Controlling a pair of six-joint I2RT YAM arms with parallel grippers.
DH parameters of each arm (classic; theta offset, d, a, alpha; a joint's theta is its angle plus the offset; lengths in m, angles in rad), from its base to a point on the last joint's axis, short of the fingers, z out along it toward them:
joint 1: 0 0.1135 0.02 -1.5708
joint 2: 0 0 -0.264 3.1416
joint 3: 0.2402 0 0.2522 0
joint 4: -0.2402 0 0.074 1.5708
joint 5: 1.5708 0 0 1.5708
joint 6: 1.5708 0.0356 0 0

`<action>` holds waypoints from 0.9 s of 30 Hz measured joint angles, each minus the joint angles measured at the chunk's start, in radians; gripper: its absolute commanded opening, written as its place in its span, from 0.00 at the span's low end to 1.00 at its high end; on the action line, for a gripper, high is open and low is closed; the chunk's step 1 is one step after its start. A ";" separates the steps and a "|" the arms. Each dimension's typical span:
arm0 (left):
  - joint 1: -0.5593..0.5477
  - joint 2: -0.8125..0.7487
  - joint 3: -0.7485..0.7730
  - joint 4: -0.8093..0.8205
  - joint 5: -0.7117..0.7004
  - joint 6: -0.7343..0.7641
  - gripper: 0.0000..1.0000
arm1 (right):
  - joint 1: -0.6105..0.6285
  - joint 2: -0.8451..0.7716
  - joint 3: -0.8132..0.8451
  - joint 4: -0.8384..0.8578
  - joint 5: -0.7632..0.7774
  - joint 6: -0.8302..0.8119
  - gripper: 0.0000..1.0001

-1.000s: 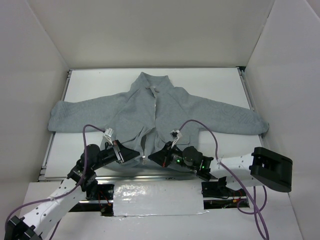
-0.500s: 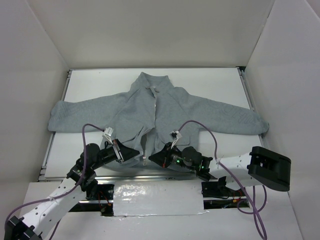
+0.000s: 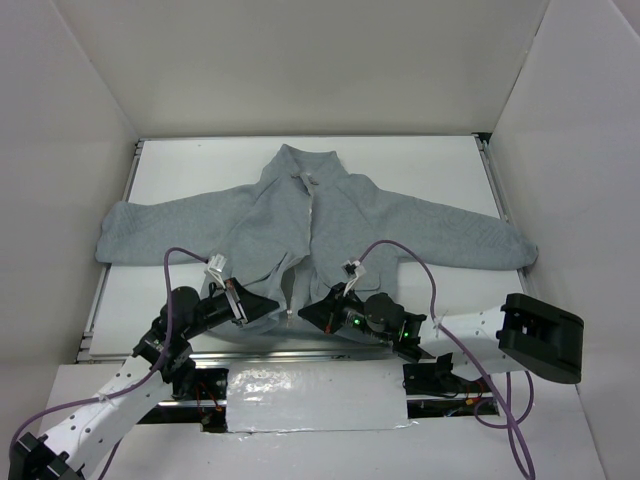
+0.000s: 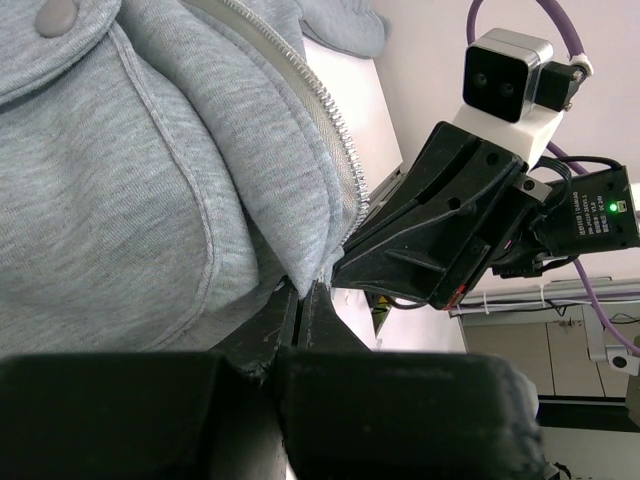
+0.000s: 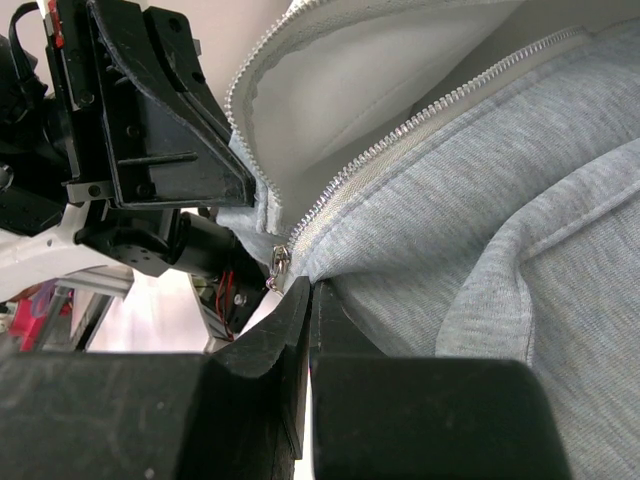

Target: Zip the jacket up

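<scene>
The light-grey fleece jacket (image 3: 340, 215) lies flat on the table, collar far, sleeves spread, front unzipped. My left gripper (image 3: 278, 309) is shut on the jacket's left front hem beside the zipper teeth (image 4: 335, 130); in the left wrist view its tips (image 4: 303, 287) pinch the fabric edge. My right gripper (image 3: 302, 313) is shut on the right front hem (image 5: 400, 230); its tips (image 5: 311, 287) sit just right of the metal zipper pull (image 5: 279, 262). The two grippers face each other, almost touching, at the jacket's bottom centre.
White walls enclose the table on three sides. A metal rail (image 3: 300, 352) runs along the near edge under the hem. Purple cables (image 3: 400, 250) loop over the right front panel.
Both grippers stay shut on the hem. The right gripper has held still; the hem corners have barely shifted.
</scene>
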 measured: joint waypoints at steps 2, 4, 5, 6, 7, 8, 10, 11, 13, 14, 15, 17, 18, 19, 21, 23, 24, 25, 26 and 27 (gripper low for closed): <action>0.000 0.000 0.000 0.002 0.000 0.000 0.00 | 0.000 0.000 0.000 0.000 0.001 0.000 0.00; 0.000 0.000 0.000 0.001 0.000 0.000 0.00 | 0.000 0.000 0.000 0.000 0.001 0.000 0.00; 0.000 0.000 0.000 0.002 0.000 0.000 0.00 | 0.000 0.000 0.000 0.000 0.001 0.000 0.00; 0.000 0.000 0.000 0.002 0.000 0.000 0.00 | 0.000 0.000 0.000 0.000 0.001 0.000 0.00; 0.000 0.000 0.000 0.002 0.000 0.000 0.00 | 0.000 0.000 0.000 0.000 0.000 0.000 0.00; 0.000 0.000 0.000 0.002 0.000 0.000 0.00 | 0.000 0.000 0.000 0.000 0.000 0.000 0.00; 0.000 0.002 0.000 0.003 0.000 0.000 0.00 | 0.000 0.000 0.000 0.001 0.000 0.000 0.00; 0.000 0.003 0.000 0.005 0.000 0.000 0.00 | 0.000 0.000 0.000 0.001 0.000 0.000 0.00; 0.000 0.005 0.000 0.011 0.000 0.000 0.00 | 0.000 0.000 0.000 0.001 -0.002 0.000 0.00; 0.000 0.008 0.000 0.015 0.000 -0.001 0.00 | 0.000 0.000 0.000 0.001 -0.002 0.000 0.00; 0.000 0.011 0.000 0.018 0.000 -0.001 0.00 | 0.000 0.000 0.000 0.001 -0.003 0.000 0.00; 0.000 0.018 0.000 0.024 0.001 -0.002 0.00 | 0.000 0.000 0.000 0.001 -0.004 -0.001 0.00; 0.000 0.023 0.000 0.028 0.002 -0.002 0.00 | 0.000 0.000 0.000 0.001 -0.005 -0.001 0.00; 0.000 0.027 0.000 0.031 0.003 -0.002 0.00 | 0.000 0.000 0.000 0.001 -0.005 -0.001 0.00; 0.000 0.032 0.000 0.032 0.005 -0.002 0.00 | 0.000 0.000 0.000 0.001 -0.005 -0.001 0.00; 0.000 0.033 0.000 0.032 0.006 -0.002 0.00 | 0.000 0.000 0.000 0.001 -0.005 -0.001 0.00; 0.000 0.033 0.000 0.032 0.006 -0.002 0.00 | 0.000 0.000 0.000 0.001 -0.005 -0.001 0.00; 0.000 0.033 0.000 0.032 0.006 -0.002 0.00 | 0.000 0.000 0.000 0.001 -0.005 -0.001 0.00; 0.000 0.033 0.000 0.032 0.006 -0.002 0.00 | 0.000 0.000 0.000 0.001 -0.005 -0.001 0.00; 0.000 0.033 0.000 0.032 0.006 -0.002 0.00 | 0.000 0.000 0.000 0.001 -0.004 -0.001 0.00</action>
